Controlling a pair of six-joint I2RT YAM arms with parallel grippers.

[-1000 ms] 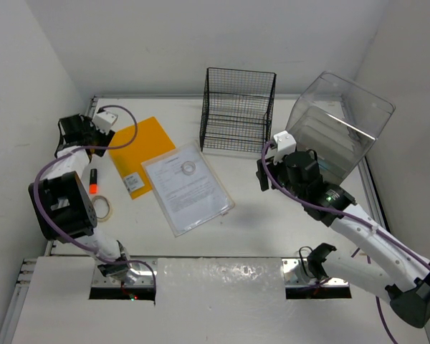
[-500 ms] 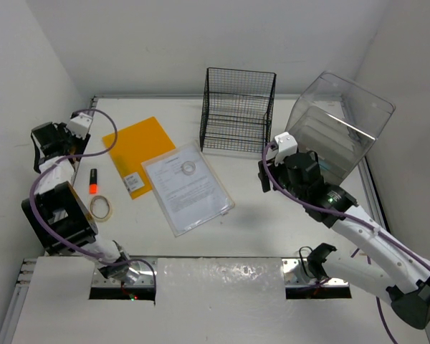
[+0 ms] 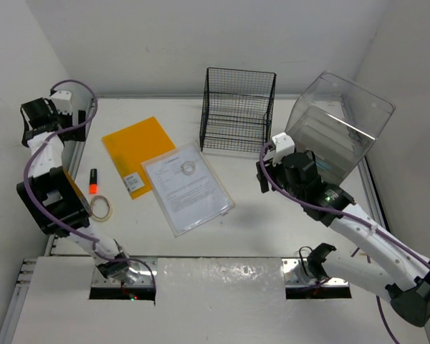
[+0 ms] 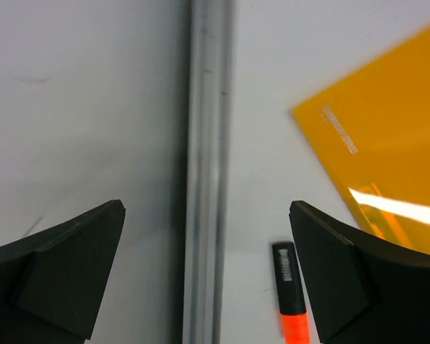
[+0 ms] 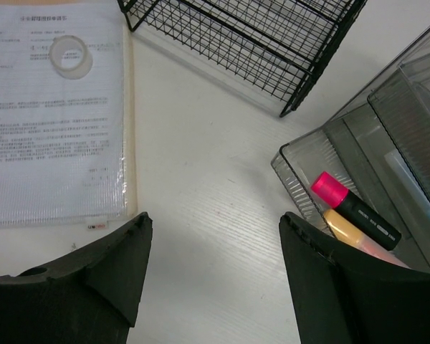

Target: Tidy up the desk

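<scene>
The white desk (image 3: 258, 215) carries an orange folder (image 3: 132, 147), a clear document sleeve (image 3: 188, 188) with a small tape ring (image 3: 188, 168) on it, a black and orange marker (image 3: 93, 181) and a tape roll (image 3: 102, 208). My left gripper (image 3: 37, 125) hovers over the desk's left rail (image 4: 208, 172), open wide and empty (image 4: 208, 272); the marker (image 4: 290, 294) lies just inside its right finger. My right gripper (image 3: 264, 178) hangs open and empty (image 5: 211, 276) over bare desk between the sleeve (image 5: 54, 122) and the drawer box.
A black wire-mesh rack (image 3: 238, 107) stands at the back centre. At the back right a clear plastic drawer box (image 3: 337, 132) has a drawer pulled out (image 5: 301, 168), with a pink-capped marker (image 5: 351, 208) and a yellow one (image 5: 347, 231) inside. Walls close off left and right.
My left gripper swung away from the orange folder's corner toward the far left rail and opened wide. The right arm has stayed put.
</scene>
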